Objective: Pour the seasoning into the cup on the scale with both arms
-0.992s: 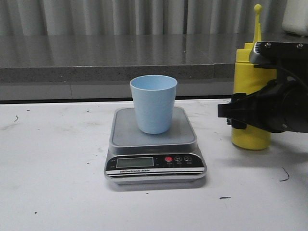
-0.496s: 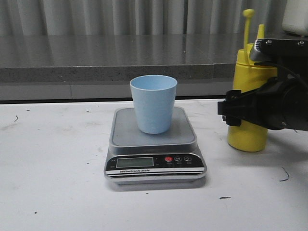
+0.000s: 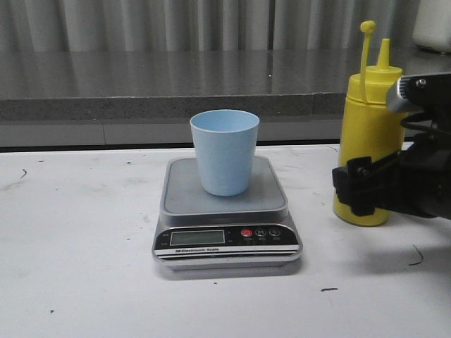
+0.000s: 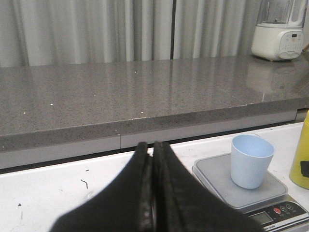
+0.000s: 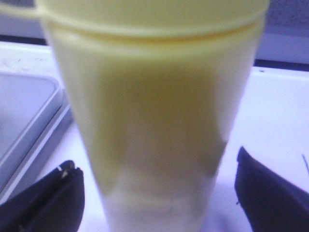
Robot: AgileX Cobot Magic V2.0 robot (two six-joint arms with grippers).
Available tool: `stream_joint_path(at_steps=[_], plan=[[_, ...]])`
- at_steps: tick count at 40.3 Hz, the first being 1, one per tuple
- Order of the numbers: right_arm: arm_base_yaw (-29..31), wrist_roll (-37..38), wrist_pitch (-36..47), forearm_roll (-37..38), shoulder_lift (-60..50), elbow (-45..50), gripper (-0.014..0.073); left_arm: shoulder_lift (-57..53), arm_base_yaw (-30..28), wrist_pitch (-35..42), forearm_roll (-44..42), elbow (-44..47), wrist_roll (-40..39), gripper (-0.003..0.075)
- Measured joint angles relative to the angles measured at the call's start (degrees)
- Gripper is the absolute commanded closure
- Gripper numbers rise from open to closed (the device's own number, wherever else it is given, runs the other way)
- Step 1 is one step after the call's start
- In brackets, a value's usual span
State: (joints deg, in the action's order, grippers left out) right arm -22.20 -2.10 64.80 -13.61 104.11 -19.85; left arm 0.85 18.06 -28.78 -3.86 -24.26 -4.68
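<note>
The yellow seasoning bottle (image 3: 366,120) stands upright on the white table to the right of the scale, with its cap on the strap held up beside the nozzle. My right gripper (image 3: 356,189) is open around the bottle's lower part. In the right wrist view the bottle (image 5: 154,96) fills the frame between the two fingers of my right gripper (image 5: 157,162), with a gap on each side. The pale blue cup (image 3: 224,151) stands on the scale (image 3: 183,193). My left gripper (image 4: 150,145) is shut and empty, to the left of the cup (image 4: 251,159) and the scale (image 4: 217,174).
A grey stone counter ledge (image 3: 141,84) runs behind the table. A white appliance (image 4: 279,29) stands on it at the far right. The bottle's edge (image 4: 301,159) shows in the left wrist view. The scale's corner (image 5: 24,111) shows in the right wrist view.
My right gripper has moved level and turned a little, uncovering the bottle's shoulder and nozzle. The bottle has shifted a little and turned, and its cap strap has moved left.
</note>
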Motion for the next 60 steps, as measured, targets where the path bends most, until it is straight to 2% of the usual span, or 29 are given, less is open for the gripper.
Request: stream_joint_path(at_steps=[9,14,17,20,26,28,31,39,51,60], plan=[[0.00,0.10,0.22,1.70,0.00,5.08,-0.0051,0.00,0.00,0.00,0.00,0.00,0.00,0.0740],[0.00,2.89,0.22,2.79,-0.89,8.08,-0.0047,0.00,0.00,0.00,0.00,0.00,0.00,0.0740],[0.00,4.90,0.22,3.34,-2.65,9.78,-0.0015,0.00,0.00,0.00,0.00,0.00,0.00,0.0740],[0.00,5.92,0.22,3.58,-5.40,11.40,0.0088,0.00,0.00,0.00,0.00,0.00,0.00,0.0740],[0.00,6.16,0.22,3.61,-11.60,14.36,0.0435,0.00,0.00,0.00,0.00,0.00,0.00,0.0740],[0.00,6.19,0.22,3.61,-13.41,15.05,0.0527,0.00,0.00,0.00,0.00,0.00,0.00,0.0740],[0.00,6.29,0.22,3.61,-16.59,15.87,0.0608,0.00,0.00,0.00,0.00,0.00,0.00,0.0740],[0.00,5.01,-0.73,3.61,-23.75,17.37,0.0654,0.00,0.00,0.00,0.00,0.00,0.00,0.0740],[0.00,2.66,-15.51,-0.52,-36.72,17.13,0.0654,0.00,0.00,0.00,0.00,0.00,0.00,0.0740],[0.00,-6.84,-40.33,-5.13,-51.23,7.74,0.0654,0.00,0.00,0.00,0.00,0.00,0.00,0.0740]])
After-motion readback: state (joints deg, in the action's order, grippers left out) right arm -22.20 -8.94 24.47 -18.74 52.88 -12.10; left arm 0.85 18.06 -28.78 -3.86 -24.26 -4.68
